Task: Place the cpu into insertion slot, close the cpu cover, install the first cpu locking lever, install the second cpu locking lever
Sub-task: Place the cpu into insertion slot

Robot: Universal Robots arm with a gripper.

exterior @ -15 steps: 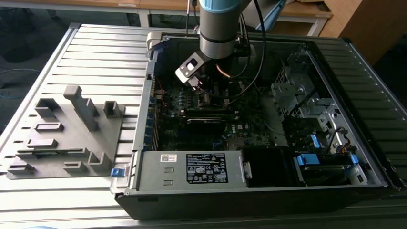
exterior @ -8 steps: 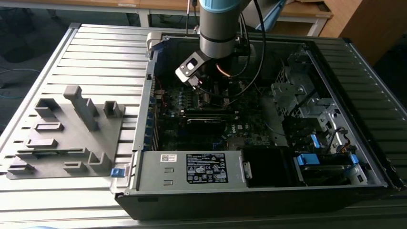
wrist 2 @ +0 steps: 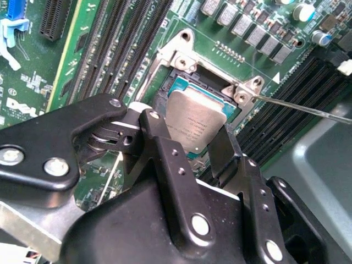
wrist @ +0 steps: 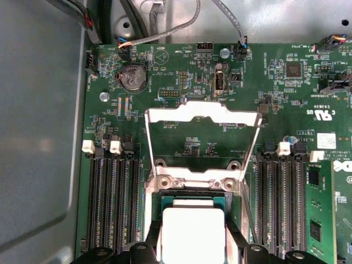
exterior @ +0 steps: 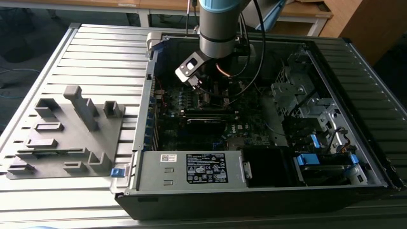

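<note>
At the exterior view's left a grey fixture (exterior: 66,131) with upright pegs lies on the slatted table (exterior: 38,62), well apart from the work. To its right stands the open computer case (exterior: 375,157), with a white-labelled power supply box (exterior: 190,168) along its near edge. The arm (exterior: 219,26) reaches down from the far side into the middle of the case, over the green motherboard (wrist: 286,93). In the first wrist view, black memory slots (wrist: 113,201) run on either side of the socket (wrist: 192,181). The cpu cover (wrist: 201,113) is swung up and back on its hinge, its square opening showing the board behind it. The cpu (wrist 2: 195,118) lies in the mouth of the socket, silver top upward, between the two black fingers (wrist 2: 165,159) of the end effector (wrist 2: 186,137). Both fingers press against opposite edges of the chip, so the end effector looks closed on it. Whether the chip is fully seated or hangs just above the contacts I cannot tell. At the right of the second wrist view a thin locking lever (wrist 2: 308,107) sticks out from the socket's corner, unlatched. By my reading the task is in its first step: the chip is at the slot but not let go. The cover is not yet shut and neither lever is hooked down — three of the four steps remain.
</note>
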